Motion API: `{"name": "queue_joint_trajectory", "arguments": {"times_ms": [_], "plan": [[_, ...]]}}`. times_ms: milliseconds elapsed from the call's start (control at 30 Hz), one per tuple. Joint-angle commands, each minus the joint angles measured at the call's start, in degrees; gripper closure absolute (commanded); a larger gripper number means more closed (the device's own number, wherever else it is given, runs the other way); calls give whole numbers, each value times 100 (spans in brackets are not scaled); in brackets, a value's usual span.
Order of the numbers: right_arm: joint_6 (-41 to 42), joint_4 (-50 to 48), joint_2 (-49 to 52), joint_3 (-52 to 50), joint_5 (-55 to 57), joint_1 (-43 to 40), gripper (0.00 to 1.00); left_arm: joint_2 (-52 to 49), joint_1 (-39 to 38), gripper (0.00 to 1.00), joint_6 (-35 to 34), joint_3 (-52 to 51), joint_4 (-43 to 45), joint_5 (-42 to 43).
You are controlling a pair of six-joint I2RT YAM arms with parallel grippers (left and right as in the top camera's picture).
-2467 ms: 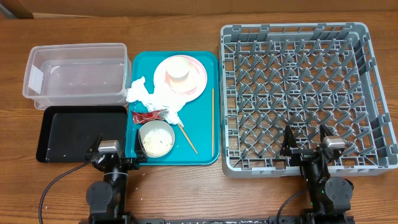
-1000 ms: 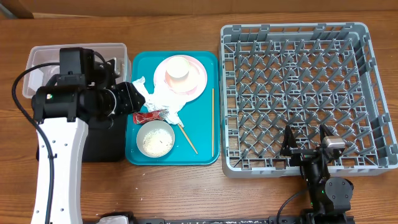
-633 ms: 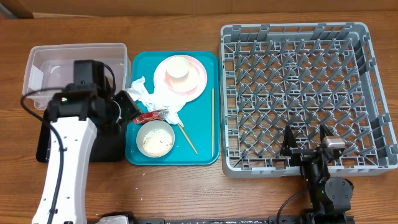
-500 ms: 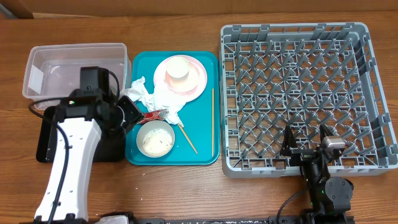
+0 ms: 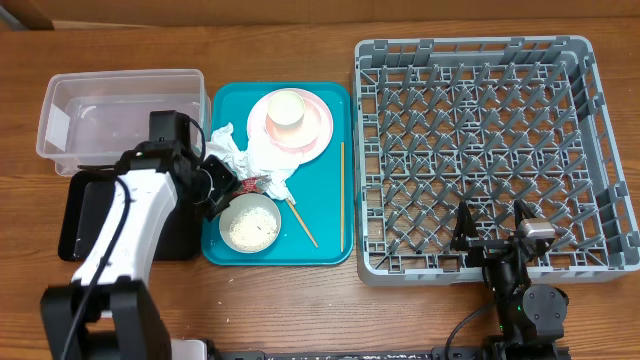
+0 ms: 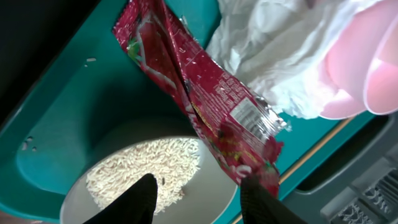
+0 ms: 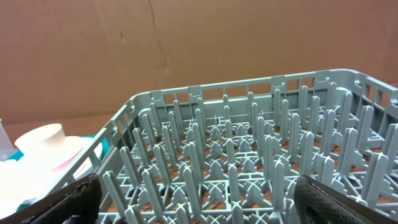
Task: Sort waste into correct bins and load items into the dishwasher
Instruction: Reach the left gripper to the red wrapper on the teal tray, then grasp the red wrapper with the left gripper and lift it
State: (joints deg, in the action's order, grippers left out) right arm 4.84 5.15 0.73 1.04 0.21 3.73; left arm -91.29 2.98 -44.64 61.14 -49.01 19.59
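Note:
My left gripper [image 5: 222,190] hangs open over the teal tray's left side, between the red wrapper [image 5: 246,186] and the white bowl of rice [image 5: 250,223]. In the left wrist view the wrapper [image 6: 199,81] runs diagonally down to the right fingertip [image 6: 258,199], with the rice [image 6: 146,171] under the gap; nothing is gripped. Crumpled napkins [image 5: 240,155] lie beside the pink plate [image 5: 312,128], which carries the cream cup [image 5: 287,108]. Two chopsticks [image 5: 342,190] lie on the tray. My right gripper [image 5: 495,235] stands open at the front edge of the grey dish rack [image 5: 480,60].
The clear tub [image 5: 120,120] stands at the back left, with the black tray [image 5: 75,215] in front of it, partly under my left arm. The teal tray [image 5: 335,250] lies between them and the rack. Rack pegs [image 7: 249,162] fill the right wrist view.
My left arm has moved right from over the clear tub, bringing its gripper down beside the red wrapper and rice bowl. The right arm has not moved.

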Motion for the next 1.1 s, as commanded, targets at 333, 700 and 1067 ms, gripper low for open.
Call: {"name": "queue_joint_trajectory", "arguments": {"times_ms": [333, 700, 1067], "plan": [[-17, -35, -57, -59, -33, -33, 0, -501, -2, 59, -81, -39, 739, 551], [-17, -35, -57, -59, -33, -33, 0, -503, -2, 67, -55, -42, 704, 533], [-17, -35, -57, -59, -33, -33, 0, -503, -114, 75, -57, -42, 713, 531]]}}
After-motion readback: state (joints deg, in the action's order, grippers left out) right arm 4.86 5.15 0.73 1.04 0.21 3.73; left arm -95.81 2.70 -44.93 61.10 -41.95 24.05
